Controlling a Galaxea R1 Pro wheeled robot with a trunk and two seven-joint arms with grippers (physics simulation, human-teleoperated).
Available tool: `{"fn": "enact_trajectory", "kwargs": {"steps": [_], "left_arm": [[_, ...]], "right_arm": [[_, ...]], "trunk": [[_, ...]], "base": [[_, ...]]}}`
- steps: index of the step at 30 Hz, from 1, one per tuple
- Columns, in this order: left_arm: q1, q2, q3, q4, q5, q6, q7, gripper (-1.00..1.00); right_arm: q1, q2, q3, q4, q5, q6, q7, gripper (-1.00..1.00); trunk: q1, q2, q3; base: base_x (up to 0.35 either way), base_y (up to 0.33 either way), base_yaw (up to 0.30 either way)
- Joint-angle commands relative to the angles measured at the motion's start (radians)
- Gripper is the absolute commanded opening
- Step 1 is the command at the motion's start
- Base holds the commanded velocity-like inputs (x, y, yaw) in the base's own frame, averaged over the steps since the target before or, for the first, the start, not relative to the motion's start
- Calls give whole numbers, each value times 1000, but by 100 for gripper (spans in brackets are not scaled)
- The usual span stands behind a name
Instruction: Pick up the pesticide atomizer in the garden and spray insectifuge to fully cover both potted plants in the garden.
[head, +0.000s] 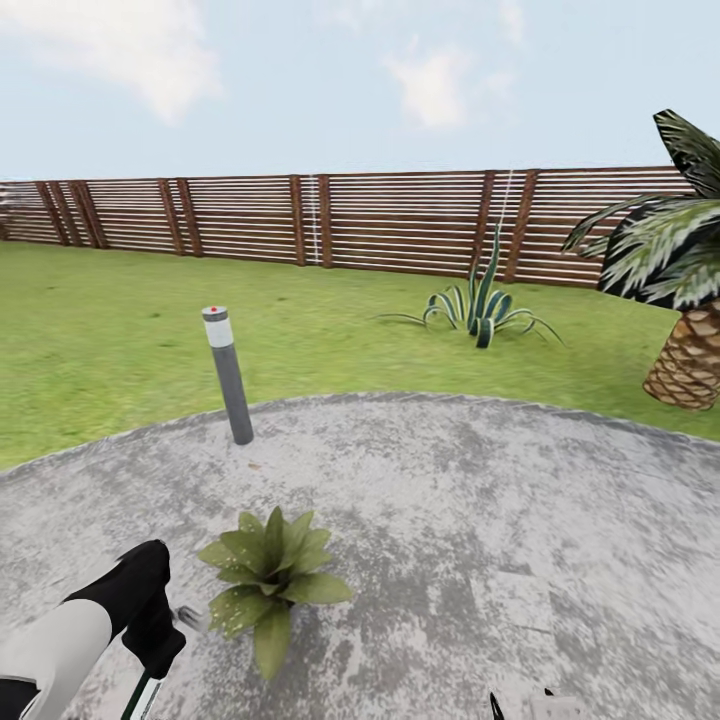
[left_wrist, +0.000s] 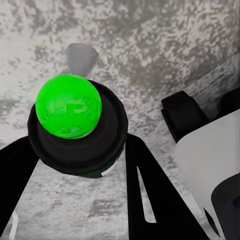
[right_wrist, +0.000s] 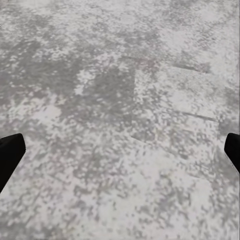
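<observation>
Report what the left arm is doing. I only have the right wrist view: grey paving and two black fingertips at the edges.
Observer: The left gripper is shut on the pesticide atomizer; the left wrist view looks down on its bright green cap.
Operator: Give me the nearest plant.
Observer: A potted plant sits on the patio, just to the right of the left arm in the head view.
Operator: Name what lies beyond it.
Observer: A grey bollard lamp at the patio's edge, then lawn and a slatted fence.
</observation>
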Motion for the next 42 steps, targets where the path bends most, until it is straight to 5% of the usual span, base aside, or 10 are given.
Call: {"fn": "enact_trajectory", "kwargs": {"steps": [1,42], "left_arm": [[0,0,-1,-2,-10,6,-10,-100],[-1,-12,1,-3,-12,25,7,-100]], "right_arm": [[0,0,-8,1,10,-3,-2,100],[-1,0,-8,0,10,-3,-2,100]], "trunk": [[0,0,-1],[0,0,-1]], "base": [[140,-272,275],[53,-273,218]]}}
